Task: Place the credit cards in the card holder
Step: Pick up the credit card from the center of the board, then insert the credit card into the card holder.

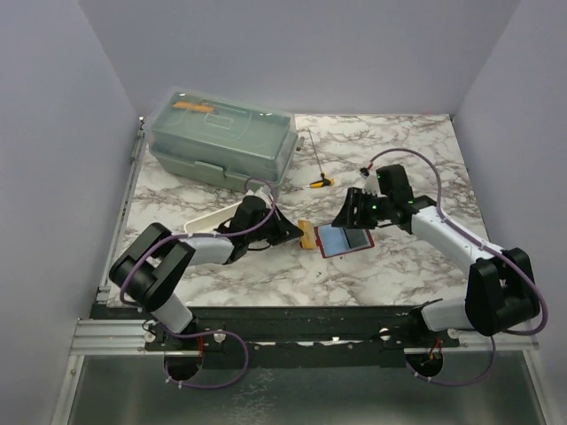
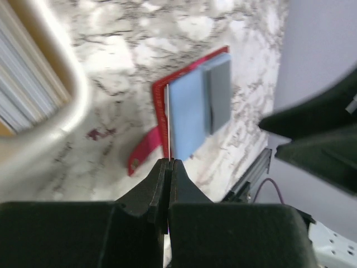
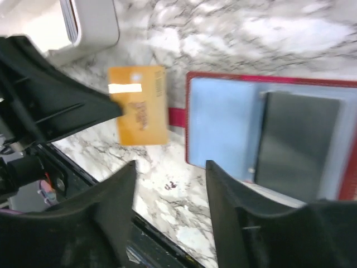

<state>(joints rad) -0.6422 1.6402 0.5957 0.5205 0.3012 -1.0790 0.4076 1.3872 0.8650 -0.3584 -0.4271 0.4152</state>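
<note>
The card holder (image 1: 322, 243) is a small red wallet lying open on the marble table, with a light blue inside. It also shows in the left wrist view (image 2: 184, 70) and the right wrist view (image 3: 251, 77). A dark blue-grey credit card (image 1: 356, 237) sits in its pocket (image 2: 220, 92) (image 3: 295, 139). My left gripper (image 1: 295, 232) (image 2: 168, 162) is shut on an orange card (image 1: 307, 235) (image 3: 139, 106) just left of the holder; that card is edge-on in the left wrist view (image 2: 167, 125). My right gripper (image 1: 353, 217) (image 3: 170, 164) is open and empty over the holder's left edge.
A translucent green lidded box (image 1: 221, 133) stands at the back left. A white tray (image 1: 208, 221) (image 2: 67, 106) (image 3: 95, 22) lies by the left arm. A thin tool with a yellow handle (image 1: 317, 181) lies behind the holder. The holder's red strap (image 2: 142, 153) (image 3: 177, 117) points toward the orange card.
</note>
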